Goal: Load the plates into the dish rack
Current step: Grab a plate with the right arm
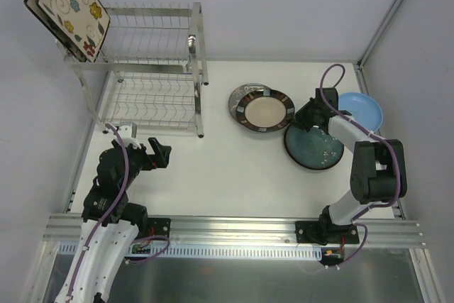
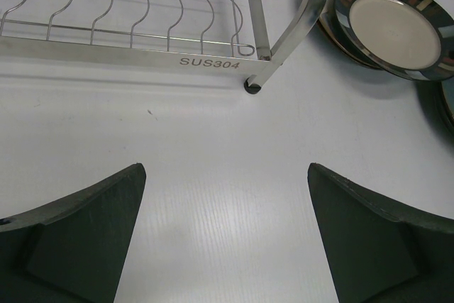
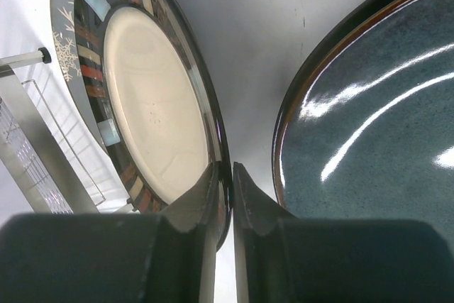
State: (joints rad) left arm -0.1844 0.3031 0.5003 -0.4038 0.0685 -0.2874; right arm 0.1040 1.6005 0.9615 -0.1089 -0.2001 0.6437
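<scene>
Pinching the rim of the round dark-rimmed cream plate (image 3: 152, 104), our right gripper (image 3: 225, 174) clamps it, to the right of the dish rack (image 1: 152, 69); we see our left gripper (image 2: 227, 175) spread wide and empty before the rack's lower tier.

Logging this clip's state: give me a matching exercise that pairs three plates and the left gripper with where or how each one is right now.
Things:
1. square floral plate
2. dark-rimmed cream plate
3. teal plate
4. left gripper

States:
A. open, above bare table near the dish rack
B. leaning at the rack's upper tier
C. rim pinched by the right gripper
D. lying flat, ungripped

Pairs: 1-B; 2-C; 3-D; 4-A
</scene>
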